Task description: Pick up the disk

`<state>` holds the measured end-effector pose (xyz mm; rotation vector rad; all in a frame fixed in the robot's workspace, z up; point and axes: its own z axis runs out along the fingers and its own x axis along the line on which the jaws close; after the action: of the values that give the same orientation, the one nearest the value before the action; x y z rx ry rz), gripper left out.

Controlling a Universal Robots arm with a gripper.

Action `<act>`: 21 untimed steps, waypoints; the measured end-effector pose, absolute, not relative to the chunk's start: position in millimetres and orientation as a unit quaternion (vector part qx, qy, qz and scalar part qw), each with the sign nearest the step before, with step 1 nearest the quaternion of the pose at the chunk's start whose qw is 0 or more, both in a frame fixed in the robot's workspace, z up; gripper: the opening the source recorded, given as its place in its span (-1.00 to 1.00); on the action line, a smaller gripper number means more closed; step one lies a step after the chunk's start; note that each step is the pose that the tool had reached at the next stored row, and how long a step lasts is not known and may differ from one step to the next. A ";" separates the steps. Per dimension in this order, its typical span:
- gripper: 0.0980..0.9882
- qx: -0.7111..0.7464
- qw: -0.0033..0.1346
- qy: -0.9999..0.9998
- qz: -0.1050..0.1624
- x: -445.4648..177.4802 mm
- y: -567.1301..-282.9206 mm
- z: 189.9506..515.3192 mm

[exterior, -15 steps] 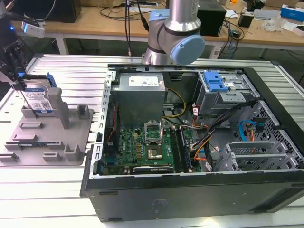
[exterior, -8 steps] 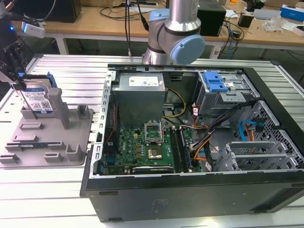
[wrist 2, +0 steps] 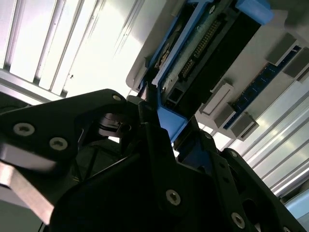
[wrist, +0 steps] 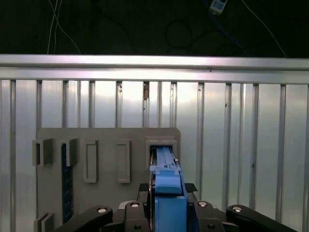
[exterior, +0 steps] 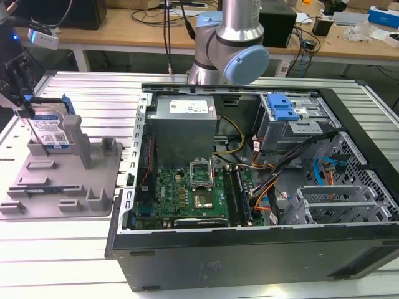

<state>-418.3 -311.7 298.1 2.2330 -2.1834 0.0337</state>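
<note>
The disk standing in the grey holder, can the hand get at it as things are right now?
Probably yes. The hand sits right at the disk, which stands upright in the grey holder with nothing else over it. The open computer case lies apart, toward the exterior view's right.

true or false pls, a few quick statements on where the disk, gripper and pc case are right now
1. The disk stands on edge in the grey fixture. True.
2. The disk lies inside the computer case. False: it is in the fixture, outside the case, at the exterior view's left.
3. The gripper is at the disk's blue-railed edge. True.
4. The computer case is closed up. False: its side is open and the motherboard is in plain sight.
5. The grey power supply box sits on the fixture beside the disk. False: it sits inside the case.
</note>
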 end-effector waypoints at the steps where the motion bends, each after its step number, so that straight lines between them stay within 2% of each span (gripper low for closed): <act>1: -0.39 0.715 0.008 -0.699 0.009 -418.3 -312.0 298.2; 12: -0.39 0.715 0.006 -0.699 0.008 -418.3 -315.5 304.6; 21: -0.39 0.715 0.005 -0.699 0.007 -418.3 -317.9 329.8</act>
<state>-418.3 -317.9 329.8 2.2397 -2.1899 0.0205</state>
